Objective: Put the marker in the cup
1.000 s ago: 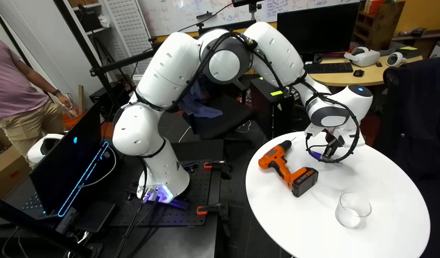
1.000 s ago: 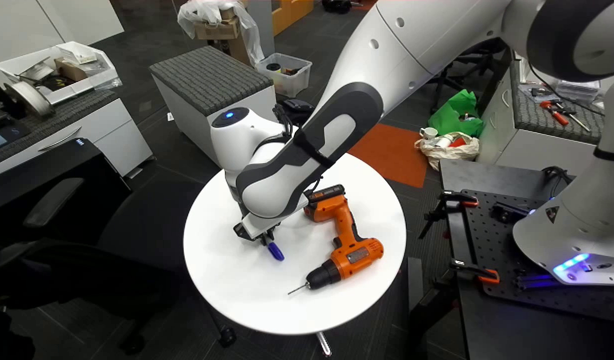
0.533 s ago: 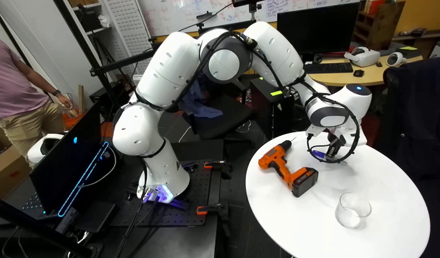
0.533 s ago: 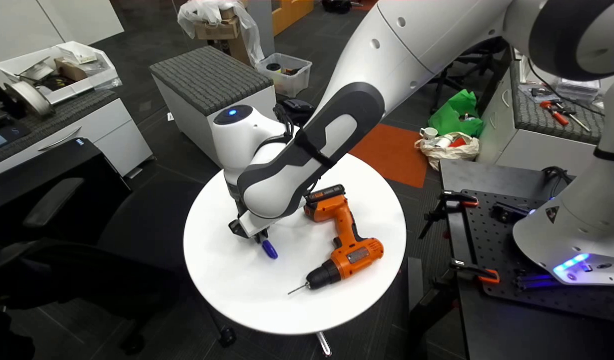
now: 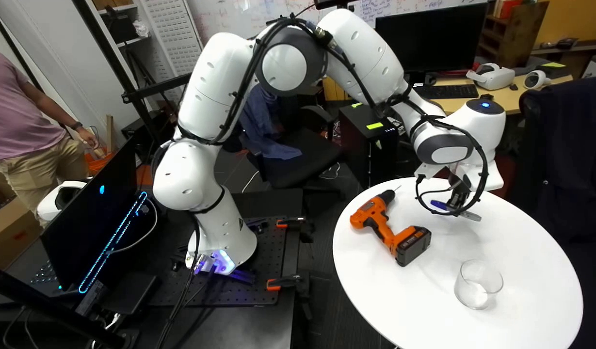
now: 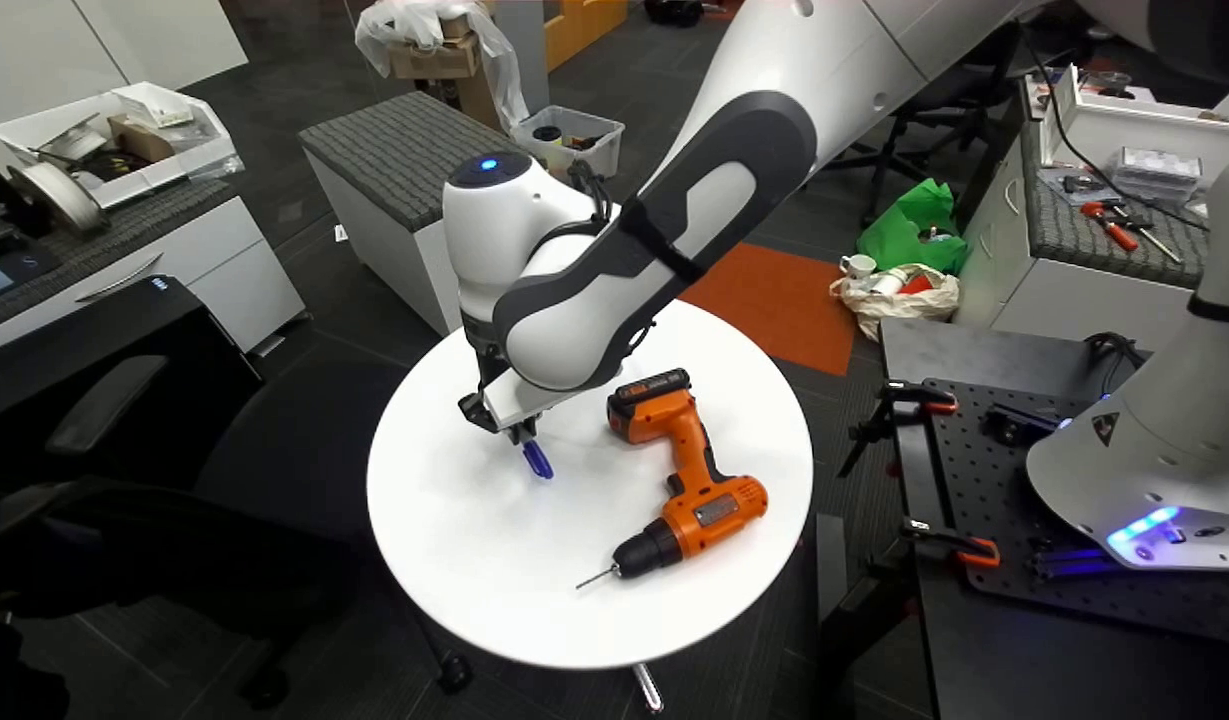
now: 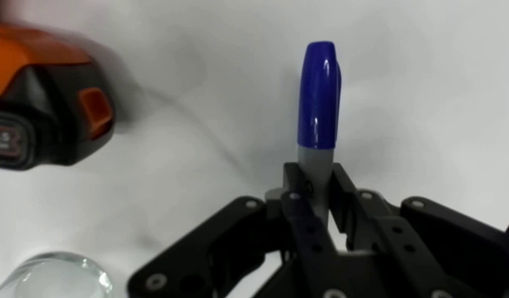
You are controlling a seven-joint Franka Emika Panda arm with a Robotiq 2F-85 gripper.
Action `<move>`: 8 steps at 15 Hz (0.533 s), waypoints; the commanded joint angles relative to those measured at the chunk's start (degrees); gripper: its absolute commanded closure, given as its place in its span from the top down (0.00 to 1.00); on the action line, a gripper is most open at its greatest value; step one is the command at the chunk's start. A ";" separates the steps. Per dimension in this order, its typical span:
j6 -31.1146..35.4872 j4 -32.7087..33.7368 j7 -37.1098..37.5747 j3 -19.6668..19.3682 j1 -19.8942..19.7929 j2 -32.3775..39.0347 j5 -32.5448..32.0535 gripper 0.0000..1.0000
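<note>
The marker, with a blue cap and whitish-grey barrel, shows in both exterior views (image 5: 470, 215) (image 6: 537, 459) and in the wrist view (image 7: 318, 99). My gripper (image 7: 314, 178) is shut on its barrel, one finger on each side; the cap sticks out past the fingertips. In an exterior view the gripper (image 5: 457, 202) holds the marker above the white table, tilted, its grey end lower. The clear cup (image 5: 478, 286) stands upright on the table, apart from the gripper. Part of the cup's rim (image 7: 90, 268) shows at the lower left of the wrist view. The cup does not show in an exterior view where the arm covers part of the table.
An orange-and-black power drill (image 5: 382, 223) lies on the round white table (image 5: 530, 286), between the robot's base side and the cup. Its battery end (image 7: 51, 111) shows at the left of the wrist view. A dark chair (image 5: 564, 160) stands close behind the table edge.
The gripper has risen from near the table surface, and the marker has come up with it. The arm has lifted; the drill and cup have not moved.
</note>
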 commanded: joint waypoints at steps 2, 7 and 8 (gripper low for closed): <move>2.39 -7.72 6.48 -3.77 2.54 -7.64 -3.52 0.05; 1.81 -9.23 15.77 -7.41 4.01 -10.19 -10.26 0.05; 1.45 -9.02 17.86 -7.96 4.22 -10.20 -11.77 0.05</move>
